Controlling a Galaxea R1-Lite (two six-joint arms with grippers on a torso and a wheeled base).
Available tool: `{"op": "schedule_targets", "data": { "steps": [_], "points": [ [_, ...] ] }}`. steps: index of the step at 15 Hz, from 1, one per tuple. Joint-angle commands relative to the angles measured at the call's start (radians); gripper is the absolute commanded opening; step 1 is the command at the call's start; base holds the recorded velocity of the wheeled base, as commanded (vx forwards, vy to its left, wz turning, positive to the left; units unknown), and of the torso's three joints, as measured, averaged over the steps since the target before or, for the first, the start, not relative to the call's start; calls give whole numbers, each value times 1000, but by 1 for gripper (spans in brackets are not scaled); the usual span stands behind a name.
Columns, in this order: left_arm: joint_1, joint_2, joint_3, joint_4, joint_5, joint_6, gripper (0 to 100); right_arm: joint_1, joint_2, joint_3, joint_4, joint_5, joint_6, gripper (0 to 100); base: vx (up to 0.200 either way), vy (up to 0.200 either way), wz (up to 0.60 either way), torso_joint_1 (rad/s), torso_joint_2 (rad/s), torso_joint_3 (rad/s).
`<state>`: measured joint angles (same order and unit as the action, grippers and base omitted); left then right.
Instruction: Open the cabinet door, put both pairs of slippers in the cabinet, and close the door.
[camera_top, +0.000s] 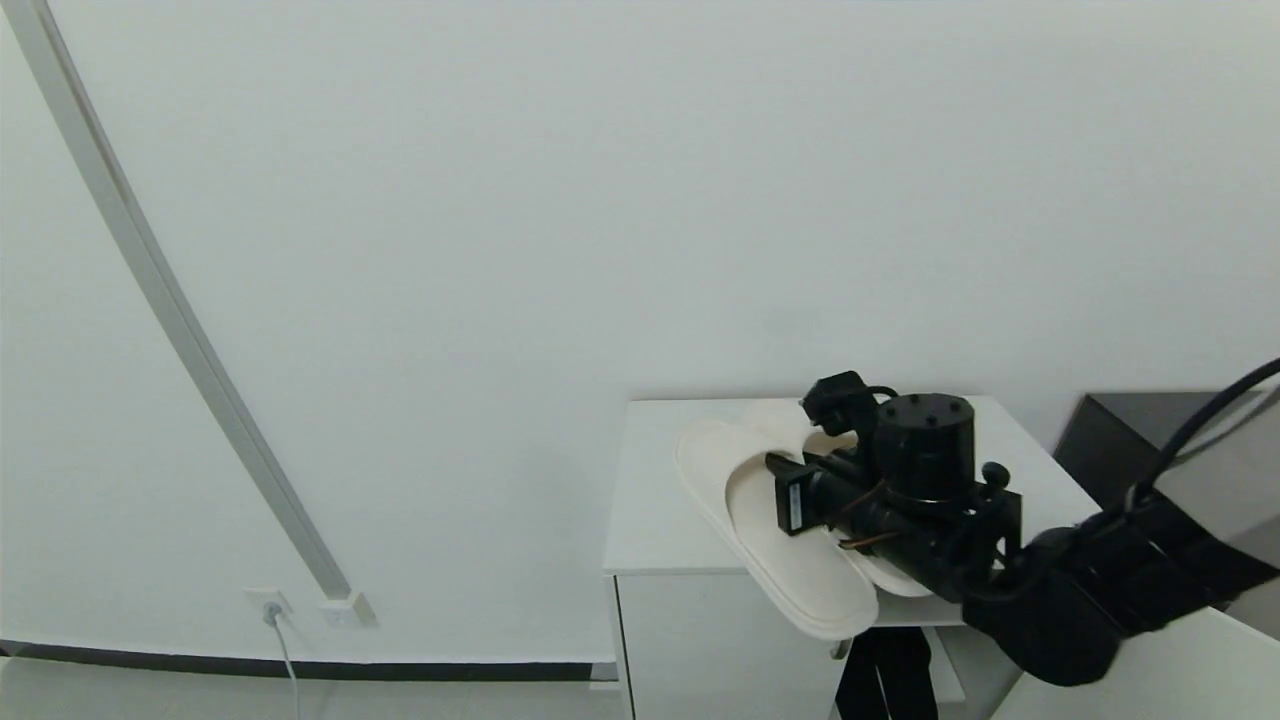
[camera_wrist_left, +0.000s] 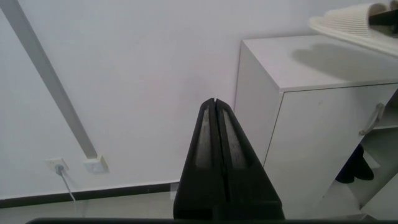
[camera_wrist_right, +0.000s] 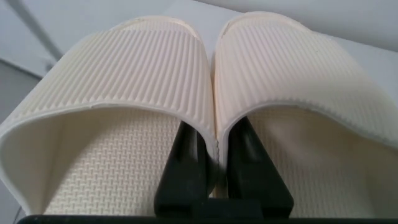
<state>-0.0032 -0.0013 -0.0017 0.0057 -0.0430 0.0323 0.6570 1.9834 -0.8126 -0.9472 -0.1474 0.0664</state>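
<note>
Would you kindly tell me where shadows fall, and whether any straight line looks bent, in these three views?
Head view: the wall conduit bows into a curve, which looks like a lens effect; the light is soft, with no glare. Left wrist view: the slippers cast a soft shadow on the cabinet top. Right wrist view: the slippers' insides darken around the right gripper.

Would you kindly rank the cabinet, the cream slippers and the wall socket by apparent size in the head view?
Largest: cabinet.
Then: cream slippers.
Smallest: wall socket, though it may sit farther off.
</note>
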Motion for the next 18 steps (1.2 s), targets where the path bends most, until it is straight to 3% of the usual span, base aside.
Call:
{"op": "schedule_targets", "data": {
  "steps": [1,9,14,18],
  "points": [
    [0,1,0,0,0,0,0,7,-147,131,-28,74,-13,0,0,0,0,0,0,0],
    [0,1,0,0,0,-2,0,88,-175,184,-25,92,-53,0,0,0,0,0,0,0],
    [0,1,0,0,0,-2,0,72,-204,213,-19,91,-53,0,0,0,0,0,0,0],
    [0,1,0,0,0,-2,0,47,-271,213,67,120,-53,0,-200,0,0,10,4,1]
  ]
}}
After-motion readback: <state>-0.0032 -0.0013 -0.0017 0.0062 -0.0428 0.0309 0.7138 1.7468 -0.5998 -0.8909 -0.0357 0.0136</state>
